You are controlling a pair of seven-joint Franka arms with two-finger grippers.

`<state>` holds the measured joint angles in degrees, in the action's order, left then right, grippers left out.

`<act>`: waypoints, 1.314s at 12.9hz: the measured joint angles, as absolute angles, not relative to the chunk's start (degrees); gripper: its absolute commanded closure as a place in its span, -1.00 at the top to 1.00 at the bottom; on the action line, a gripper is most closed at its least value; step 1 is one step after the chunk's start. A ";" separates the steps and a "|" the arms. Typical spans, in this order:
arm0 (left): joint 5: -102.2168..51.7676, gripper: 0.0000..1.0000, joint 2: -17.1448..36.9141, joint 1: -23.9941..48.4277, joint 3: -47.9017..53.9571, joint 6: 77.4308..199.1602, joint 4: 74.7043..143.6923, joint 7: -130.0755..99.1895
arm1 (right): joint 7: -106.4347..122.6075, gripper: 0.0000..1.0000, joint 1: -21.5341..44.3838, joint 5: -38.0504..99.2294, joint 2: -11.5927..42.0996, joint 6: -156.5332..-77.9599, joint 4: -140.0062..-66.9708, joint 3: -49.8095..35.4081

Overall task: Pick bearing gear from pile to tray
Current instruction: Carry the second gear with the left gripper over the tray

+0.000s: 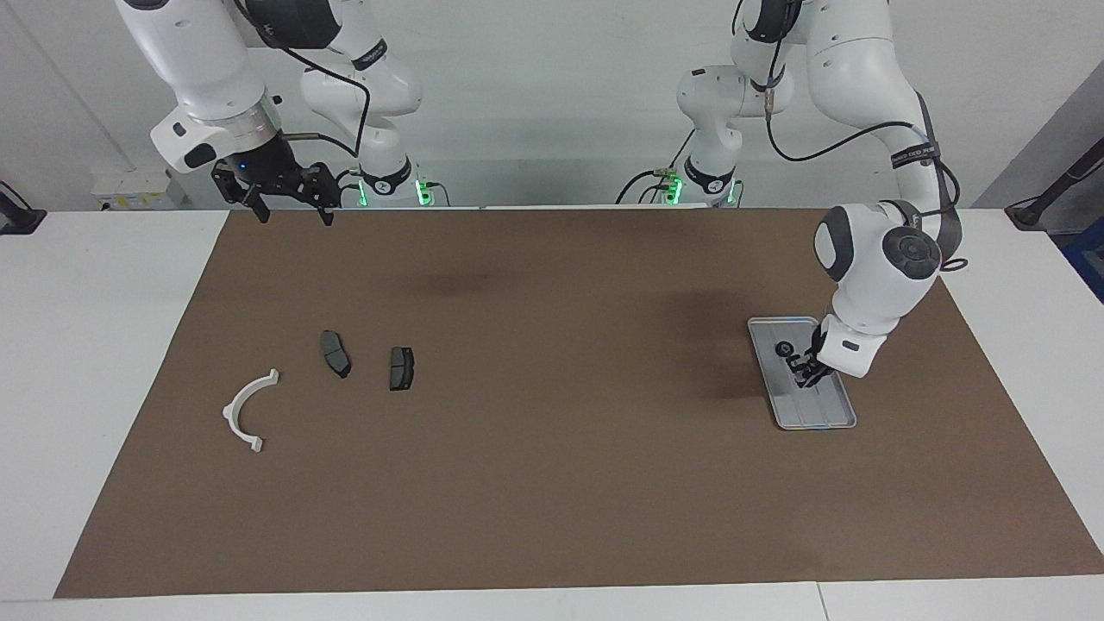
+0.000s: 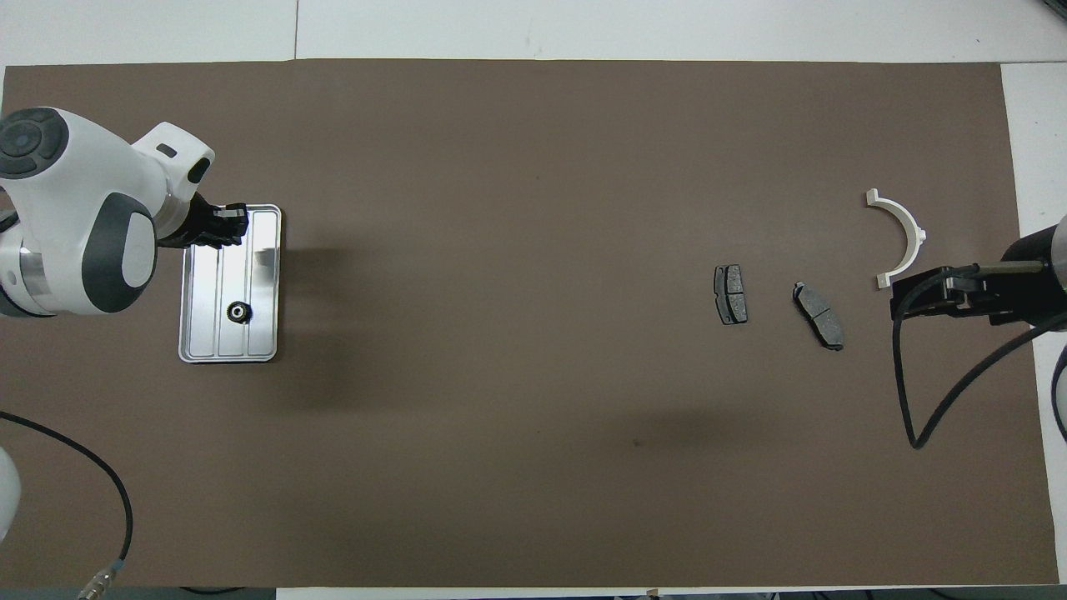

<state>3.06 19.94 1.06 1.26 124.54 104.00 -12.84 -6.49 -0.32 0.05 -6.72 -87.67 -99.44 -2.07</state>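
**Black bearing gear lies in the tray**

Black and round, the small bearing gear (image 2: 239,312) lies on the ribbed floor of the flat silver-grey metal tray (image 2: 194,350), at the tray end nearer the robots. Over the other end of that tray we see the left gripper (image 1: 809,369), low above the floor and apart from the gear; we cannot tell whether its fingers are parted or closed.

Well away from this gripper, toward the right arm's end of the brown mat (image 1: 552,483), we find what is left of the pile: two dark grey brake-pad-shaped pieces (image 1: 335,353) (image 1: 401,368) side by side, and a white curved plastic arc (image 1: 248,410) beside them, farther from the robots.

Our right gripper (image 1: 289,207) waits raised over the mat's edge by its own base, fingers spread wide and holding nothing.
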 measured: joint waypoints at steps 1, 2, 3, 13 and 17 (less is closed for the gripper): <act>3.06 -1.00 20.60 0.51 1.29 125.07 104.01 -12.71 | -6.53 0.94 -0.33 0.05 -6.73 -87.83 -99.43 -2.06; 3.06 -1.00 21.11 -0.04 1.29 125.27 104.02 -12.65 | -6.54 0.94 -0.34 0.05 -6.73 -88.27 -99.43 -2.05; 3.06 -1.00 21.47 -0.50 1.32 125.44 104.07 -12.59 | -6.55 0.94 -0.35 0.05 -6.73 -88.74 -99.44 -2.04; 3.06 -1.00 22.39 -1.32 1.39 127.60 107.10 -12.52 | -6.51 0.95 -0.40 0.04 -6.73 -88.90 -99.45 -1.96; 3.06 -0.64 22.38 -1.89 1.49 128.34 107.69 -12.51 | -6.49 0.95 -0.40 0.04 -6.73 -88.90 -99.45 -1.96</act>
<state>3.06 22.38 -1.89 1.49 128.34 107.69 -12.51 -6.49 -0.40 0.04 -6.73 -88.90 -99.45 -1.96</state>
